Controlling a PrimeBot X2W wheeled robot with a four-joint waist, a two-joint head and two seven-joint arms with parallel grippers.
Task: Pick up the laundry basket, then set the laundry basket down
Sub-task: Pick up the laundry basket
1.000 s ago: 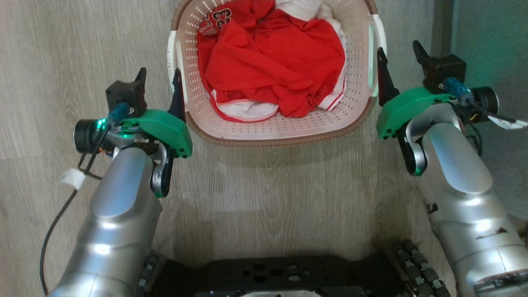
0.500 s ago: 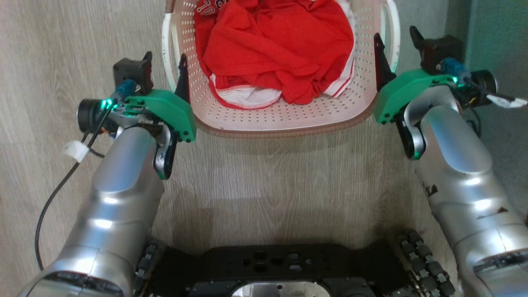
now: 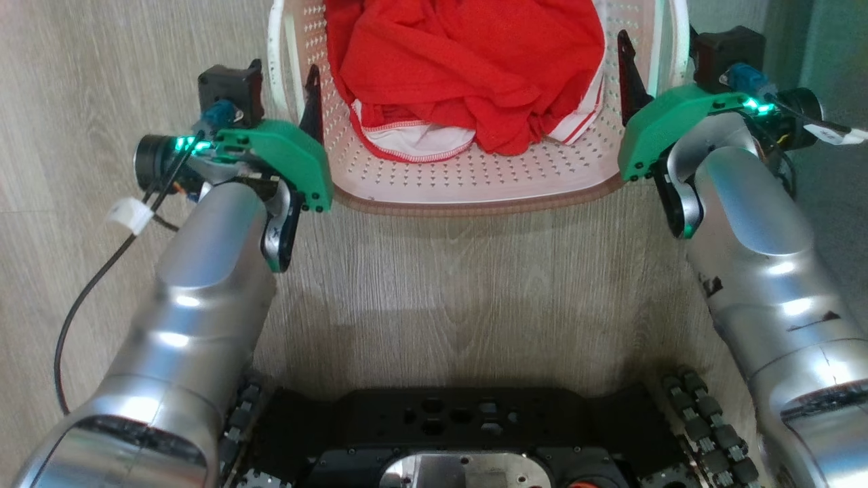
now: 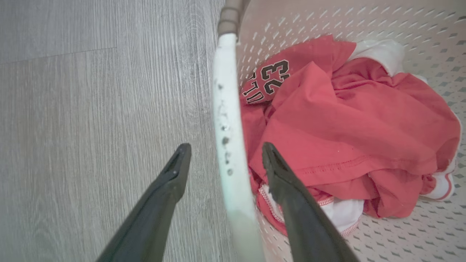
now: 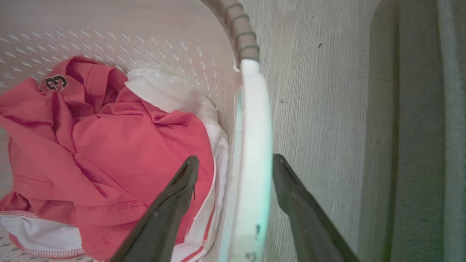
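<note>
Basket (image 3: 468, 183) on floor (image 3: 475, 285), upright.
Stiff perforated plastic, judged light; load only soft red clothes (image 3: 468, 68).
Smooth plastic may slip; best hold is the two white side handles, lifted level.
Left gripper (image 4: 225, 146) open, straddling left handle (image 4: 224, 109), no contact seen.
Right gripper (image 5: 235, 157) open, straddling right handle (image 5: 255, 127).
Each side: one finger inside basket, one outside.
Closure pending.

1 laundry basket (image 3: 475, 186), 2 handles (image 4: 225, 109) (image 5: 253, 127), 1 left gripper (image 4: 222, 147), 1 right gripper (image 5: 235, 158), 1 red jersey (image 3: 468, 61)
</note>
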